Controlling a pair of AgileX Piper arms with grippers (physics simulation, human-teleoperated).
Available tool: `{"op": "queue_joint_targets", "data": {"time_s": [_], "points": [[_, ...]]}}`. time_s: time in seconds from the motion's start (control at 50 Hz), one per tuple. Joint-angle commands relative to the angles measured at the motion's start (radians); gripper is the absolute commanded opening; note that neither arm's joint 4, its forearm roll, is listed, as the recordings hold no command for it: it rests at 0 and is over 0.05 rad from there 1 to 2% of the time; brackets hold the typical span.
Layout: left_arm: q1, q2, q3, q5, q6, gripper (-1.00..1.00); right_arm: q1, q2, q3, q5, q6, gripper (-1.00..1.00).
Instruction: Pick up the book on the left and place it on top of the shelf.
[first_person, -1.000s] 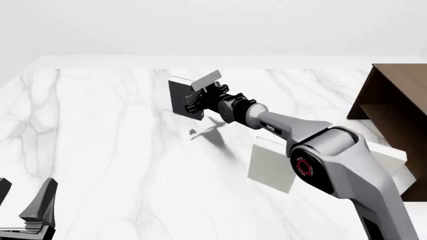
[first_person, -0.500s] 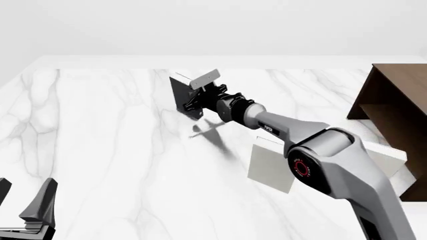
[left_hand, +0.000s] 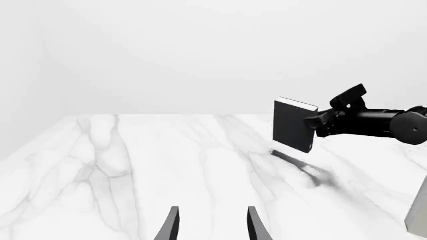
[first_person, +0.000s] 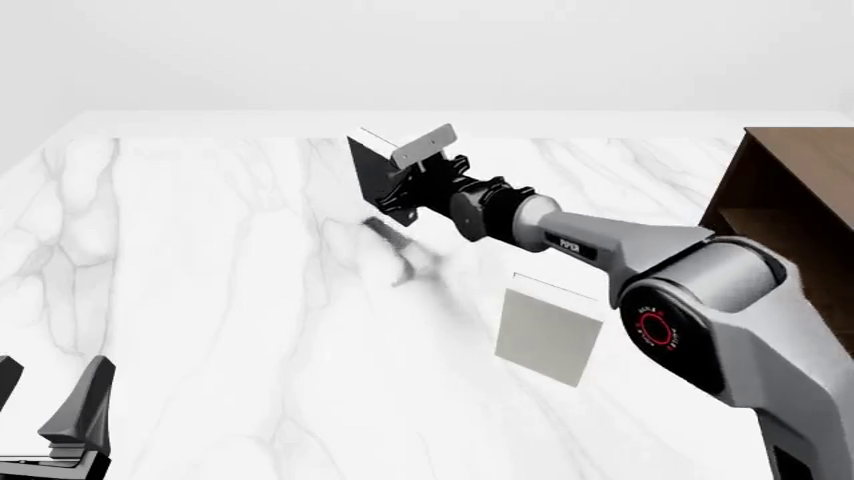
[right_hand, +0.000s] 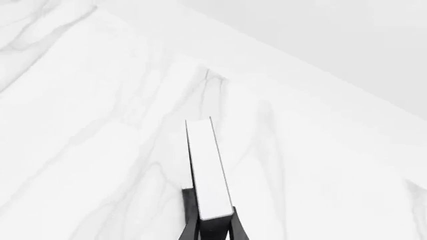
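White-veined marble counter (first_person: 200, 300) spreads under blank pale walls (brown shelf (first_person: 787, 230) at right), the right gripper (first_person: 416, 190) clamping the book (first_person: 374, 170) aloft.

White marble table (first_person: 200, 300); 1 pale grey book (first_person: 547, 328) standing on it; shelf (first_person: 787, 215) at right.

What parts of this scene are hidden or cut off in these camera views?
- The shelf: front view, cut off by the right edge; only part of its top surface shows.
- A second pale book: front view, not seen; the right arm covers that area to the right of the pale grey book.
- The black book: right wrist view shows only white page edges.
- The left gripper: front view, cut by the bottom corner.
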Motion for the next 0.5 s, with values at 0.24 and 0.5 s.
{"op": "queue_joint_targets", "data": {"time_s": [0.24, 0.5], "points": [[0.000, 0.000, 0.000, 0.000, 0.000, 1.00, -0.026, -0.391, 0.326, -0.062, -0.005, -1.00], [0.000, 0.000, 0.000, 0.000, 0.000, 1.00, -0.034, -0.582, 0.460, -0.039, -0.037, -1.00]]}}
